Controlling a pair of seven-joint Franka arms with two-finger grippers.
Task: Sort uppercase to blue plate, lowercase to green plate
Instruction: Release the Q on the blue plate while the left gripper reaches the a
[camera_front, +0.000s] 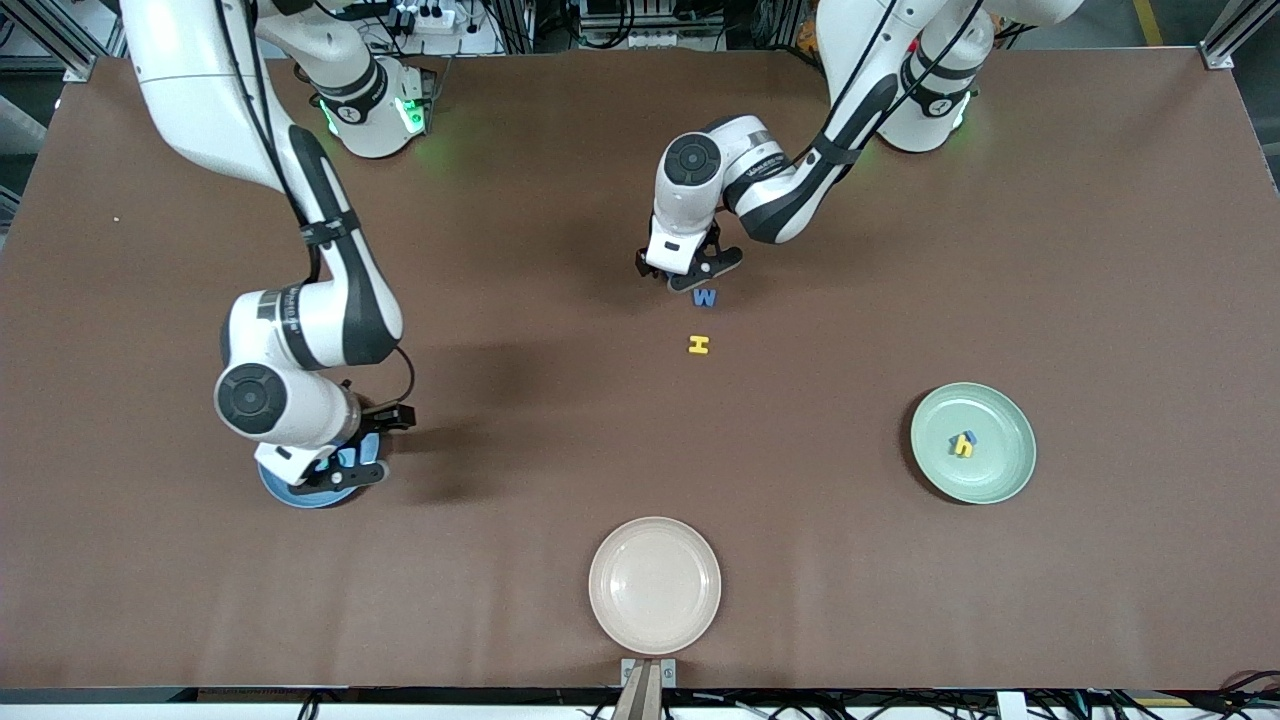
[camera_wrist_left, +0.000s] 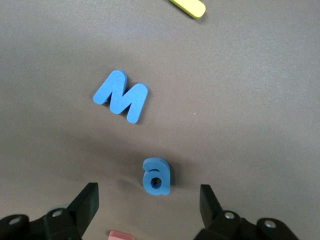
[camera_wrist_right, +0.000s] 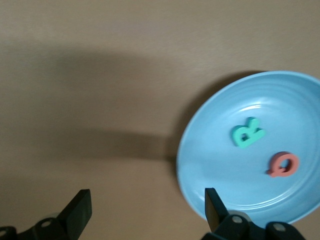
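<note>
Light: bright, even, from overhead | Shadows: soft dark patches on the bench (camera_front: 560, 180) beside both arms, a broad band across the right wrist view | Glare: small white sheen on the blue plate (camera_wrist_right: 210, 130) | Focus: front view crisp, right wrist view slightly soft, left wrist view sharp
</note>
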